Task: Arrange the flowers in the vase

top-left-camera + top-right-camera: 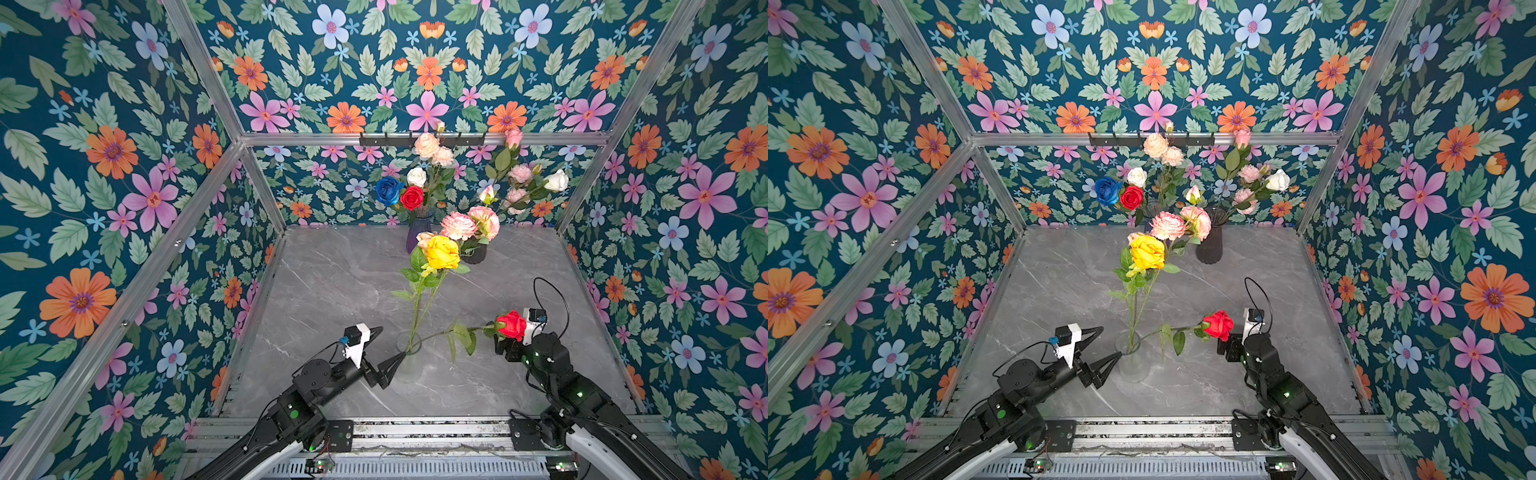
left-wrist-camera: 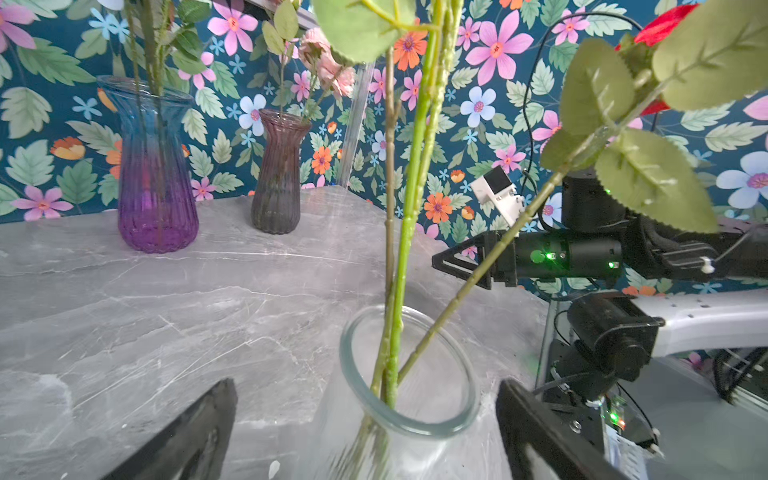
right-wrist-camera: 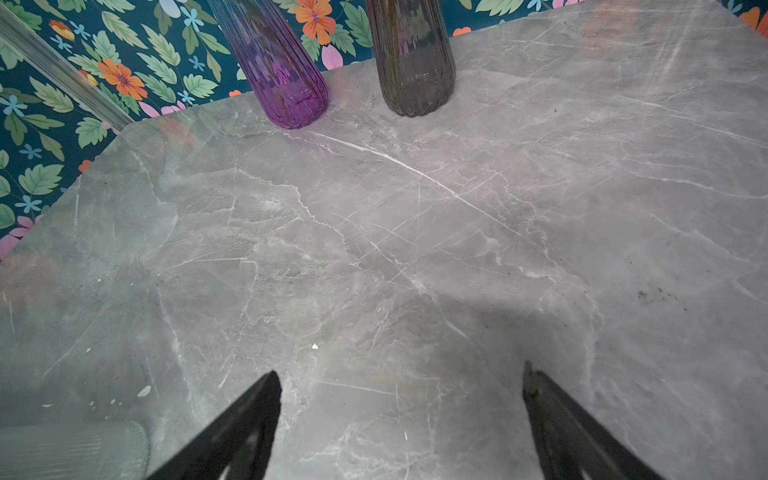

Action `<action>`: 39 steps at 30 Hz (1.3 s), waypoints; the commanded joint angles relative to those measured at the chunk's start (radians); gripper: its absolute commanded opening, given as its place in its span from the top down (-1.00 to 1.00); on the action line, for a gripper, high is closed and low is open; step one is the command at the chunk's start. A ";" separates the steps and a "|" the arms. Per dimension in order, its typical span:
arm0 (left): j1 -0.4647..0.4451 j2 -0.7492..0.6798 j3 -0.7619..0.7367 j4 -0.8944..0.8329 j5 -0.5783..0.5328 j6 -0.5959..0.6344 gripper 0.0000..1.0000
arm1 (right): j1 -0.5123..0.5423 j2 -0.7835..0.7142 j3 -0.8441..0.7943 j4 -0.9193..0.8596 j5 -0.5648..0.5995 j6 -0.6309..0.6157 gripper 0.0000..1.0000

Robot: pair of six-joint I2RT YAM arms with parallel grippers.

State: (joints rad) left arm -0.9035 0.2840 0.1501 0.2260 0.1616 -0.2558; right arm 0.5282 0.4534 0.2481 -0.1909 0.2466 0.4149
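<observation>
Near the middle of the tabletop's (image 1: 324, 286) front edge stands the clear vase (image 1: 409, 368). The left gripper (image 2: 365, 384) brackets it with jaws wide, neither finger plainly touching, probably to steady it should a stem tug. Inside, the yellow rose (image 1: 442, 251) rises almost upright, while the red rose (image 1: 512, 325) leans far toward the right edge, since the broad mouth gives its stem nothing to brace against. Just beside that head the right gripper (image 3: 400, 370) hangs spread and empty over bare stone, well placed to nudge the rose upright. Along the far edge the purple vase (image 2: 156, 174) and dark vase (image 2: 276, 178) hold the other flowers (image 1: 428, 145), seemingly the supply to draw from.
</observation>
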 commanded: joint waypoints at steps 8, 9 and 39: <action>-0.044 0.201 -0.003 0.166 0.089 0.064 -0.97 | 0.000 -0.009 0.004 0.014 0.006 -0.009 -0.84; -0.046 0.210 -0.008 0.171 0.071 0.065 -0.97 | 0.000 -0.011 0.005 0.013 0.007 -0.009 -0.84; -0.058 0.715 -0.016 0.629 -0.007 0.076 -0.30 | 0.001 -0.028 0.001 0.010 0.003 -0.010 -0.84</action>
State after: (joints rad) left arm -0.9619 0.9615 0.1192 0.7940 0.1249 -0.2020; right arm 0.5282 0.4286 0.2481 -0.1917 0.2466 0.4149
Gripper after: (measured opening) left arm 0.753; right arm 0.922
